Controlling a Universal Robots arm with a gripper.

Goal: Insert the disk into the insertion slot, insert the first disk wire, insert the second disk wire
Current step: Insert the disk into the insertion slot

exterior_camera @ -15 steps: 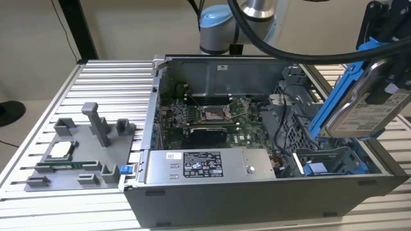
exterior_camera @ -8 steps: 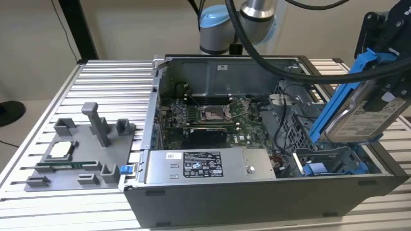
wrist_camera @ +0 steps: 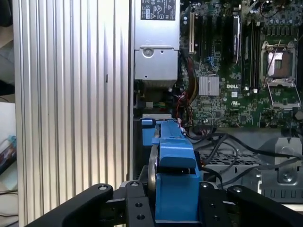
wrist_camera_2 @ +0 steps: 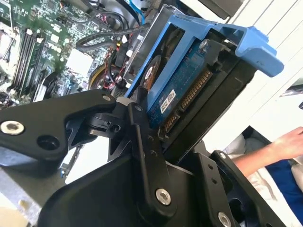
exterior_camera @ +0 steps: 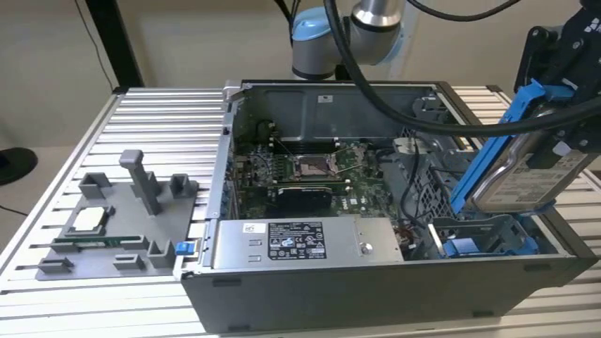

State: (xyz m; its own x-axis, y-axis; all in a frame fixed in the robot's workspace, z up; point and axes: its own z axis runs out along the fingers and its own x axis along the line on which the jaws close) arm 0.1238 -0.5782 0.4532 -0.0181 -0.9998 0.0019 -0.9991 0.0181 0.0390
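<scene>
The disk hangs tilted over the corner of the computer case at the exterior view's right. Its lower edge dips towards the insertion slot — not seated, with most of its length standing clear above the case's rim. The end effector is clenched on it; in the first wrist view, black fingers press each flank of the blue carrier. The case's top is open, though the arm's thick black cable sweeps across it towards the disk. The slot's outer side is the case wall — the power-supply box lies along the near wall, the motherboard behind it. The ribbed worktop carries the case.
</scene>
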